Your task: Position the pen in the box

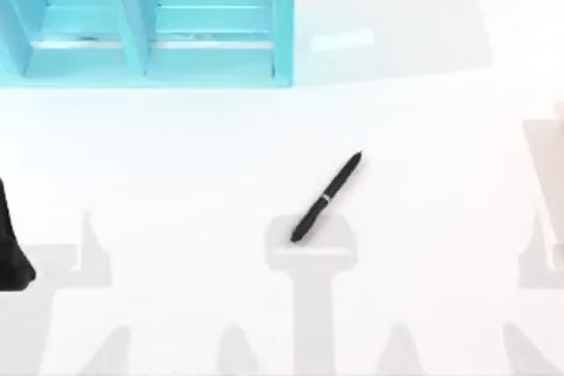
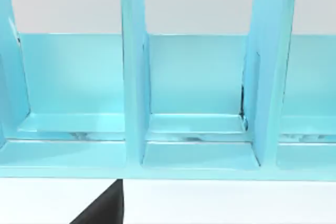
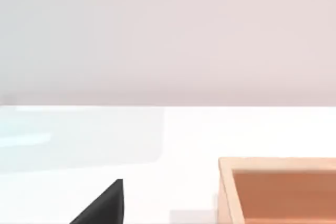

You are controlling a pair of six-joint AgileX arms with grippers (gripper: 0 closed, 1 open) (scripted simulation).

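The slim black pen (image 1: 326, 197) with a small silver band near its middle lies flat on the white table (image 1: 423, 129), a little right of the table's centre. It rests diagonally, one end toward the far right and the other toward the near left, with nothing touching it.

The large turquoise box (image 1: 282, 24) with upright walls and inner dividers stands at the far left of the table, well apart from the pen. In the left wrist view the box (image 2: 134, 77) shows open compartments side by side, split by tall dividers, with a low front lip.

The left arm (image 1: 11, 244) appears as a dark shape at the left edge of the table, near side, away from both pen and box. How far its fingers are spread cannot be told, and nothing is seen in its grasp.

The right wrist view takes in a shallow orange-brown wooden tray (image 3: 226, 192) sitting on the table
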